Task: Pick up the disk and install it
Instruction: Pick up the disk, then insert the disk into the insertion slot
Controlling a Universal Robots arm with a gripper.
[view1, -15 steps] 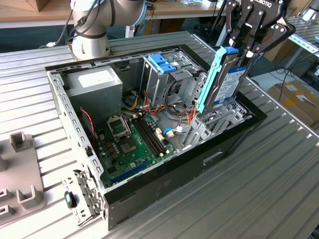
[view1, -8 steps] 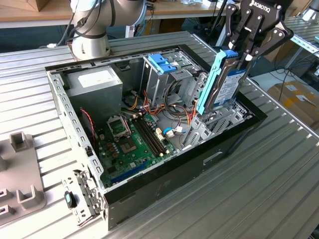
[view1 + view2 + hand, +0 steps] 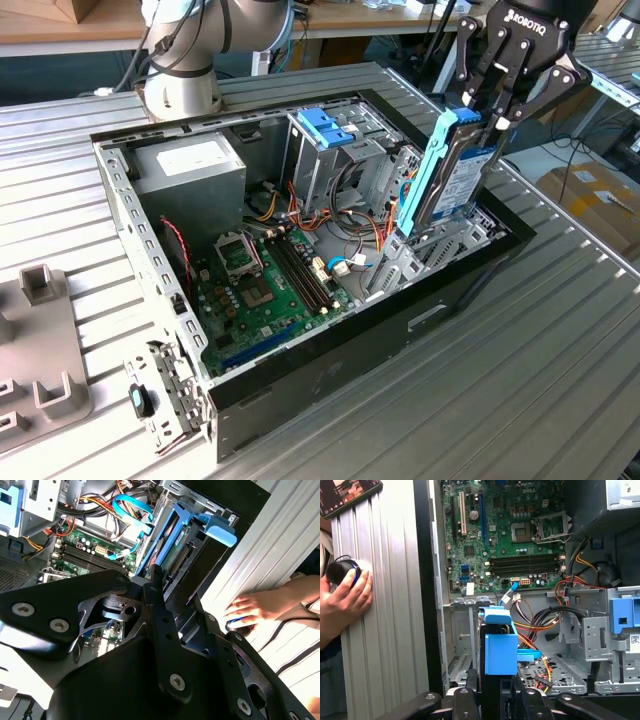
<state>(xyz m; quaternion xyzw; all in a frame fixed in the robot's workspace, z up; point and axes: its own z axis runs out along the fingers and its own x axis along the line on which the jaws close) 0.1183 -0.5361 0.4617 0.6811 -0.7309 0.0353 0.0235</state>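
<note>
The black robot gripper (image 3: 485, 118) is pinching the top of the flat silver metal disk in its light blue plastic rail (image 3: 456, 182), holding it on end over the open black computer case (image 3: 420, 320). The disk is probably feeling stiff, a bit heavy and easy to break, so gripping the hard rail seems safest.

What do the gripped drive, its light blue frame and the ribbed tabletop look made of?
The flat silver disk in the black gripper: metal casing, judging by its dull sheen, with a paper-like label. Its light blue carrier rail: probably moulded plastic, matte and uniformly coloured. The ribbed grey table: likely aluminium, pale and evenly grooved.
</note>
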